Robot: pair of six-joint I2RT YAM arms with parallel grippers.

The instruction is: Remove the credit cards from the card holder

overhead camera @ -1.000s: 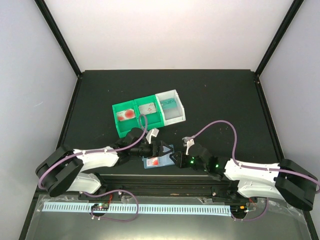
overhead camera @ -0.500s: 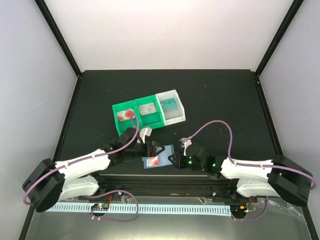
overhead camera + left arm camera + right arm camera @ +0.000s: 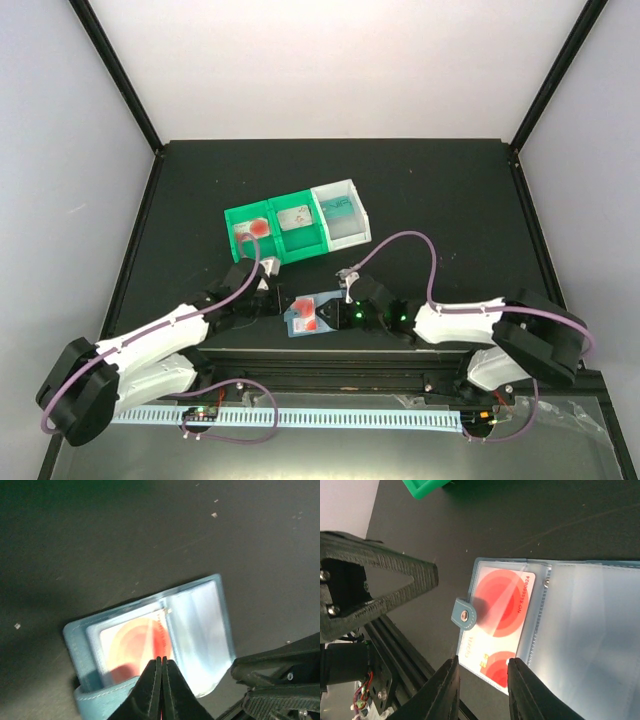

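Top view: we log the card holder (image 3: 313,315) lying open on the tabletop (image 3: 430,200) near the front edge, between the left claw (image 3: 278,303) and the right claw (image 3: 338,313). A green bin (image 3: 275,232) and a white bin (image 3: 340,215) stand farther back.

Left wrist view: we note the left claw clenched, tips pressed together, above the red-marked card (image 3: 132,640) in the holder's left pocket.

Right wrist view: we note the right claw released, jaws apart over the holder's near edge. The side tab (image 3: 465,615) lies across the card.
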